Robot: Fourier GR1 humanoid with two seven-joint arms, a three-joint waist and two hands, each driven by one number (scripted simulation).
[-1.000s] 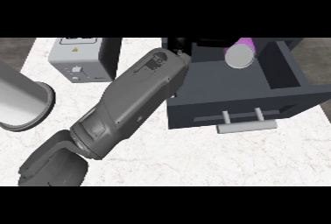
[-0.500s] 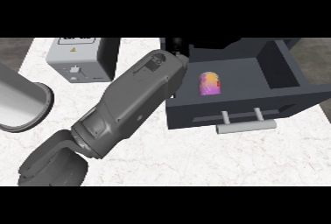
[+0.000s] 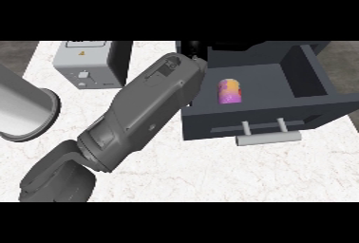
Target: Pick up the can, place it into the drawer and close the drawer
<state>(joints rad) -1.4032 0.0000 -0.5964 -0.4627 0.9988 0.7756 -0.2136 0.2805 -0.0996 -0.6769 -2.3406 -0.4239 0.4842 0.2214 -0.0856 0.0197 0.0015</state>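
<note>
Can (image 3: 230, 91) lies on its side inside the open drawer (image 3: 319, 108), on the drawer floor toward its left half, apart from the walls; it is pink, orange and purple, with a pale end facing up the view. Drawer is dark grey, pulled out toward the lower edge, front panel facing down the view with a light grey bar handle (image 3: 268, 137) on two posts. A grey forearm (image 3: 140, 118) runs diagonally from the lower left corner up to the drawer's upper left corner, covering the drawer's left wall. Only a small black bit of the hand (image 3: 191, 49) shows at the forearm's far end, near the drawer's back left corner; fingers are hidden, so cannot tell whether it is open or closed. It is not touching the can as far as visible; the can sits clear to the right of the forearm. Which arm this is cannot be told for sure from the view; it enters from the left side. The other hand does not show. Grey box (image 3: 88, 66) with a small warning label and knob sits at upper left on the counter (image 3: 210, 175), just left of the forearm. Large grey cylinder (image 3: 21, 111) stands at the left edge, cut off by the view. Counter is white marble.
</note>
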